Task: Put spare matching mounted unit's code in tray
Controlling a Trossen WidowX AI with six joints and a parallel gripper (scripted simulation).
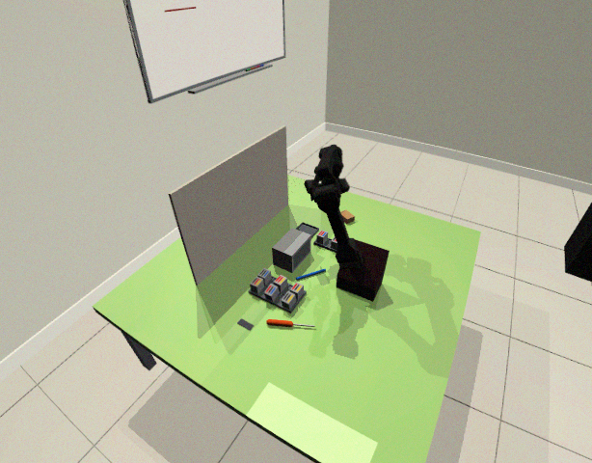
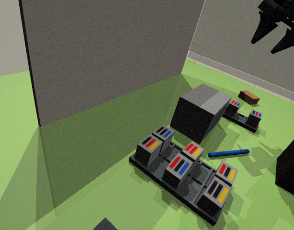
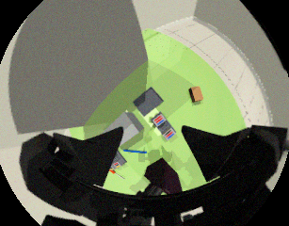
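My gripper (image 2: 262,47) (image 3: 152,129) is open and empty, high above the table. The grey box (image 1: 291,249) (image 2: 191,119) (image 3: 125,128) shows no code on its visible faces. The dark tray (image 1: 309,229) (image 3: 149,101) is empty behind it, hidden in the exterior view. The large rack (image 1: 272,303) (image 2: 152,176) holds several grey blocks with striped tops in red, black, yellow and blue. The small rack (image 2: 241,123) (image 3: 164,127) holds a red-red-blue block (image 2: 235,103) and a black-red-blue block (image 2: 256,114). I cannot make out the mounted unit's code.
A tall grey panel (image 1: 231,199) (image 2: 105,49) (image 3: 78,66) stands beside the box. A blue rod (image 1: 310,274) (image 2: 229,153) lies between large rack and arm base. A screwdriver (image 1: 280,323), a dark flat piece (image 1: 245,324) and a brown block (image 1: 347,216) (image 3: 196,94) lie on the table.
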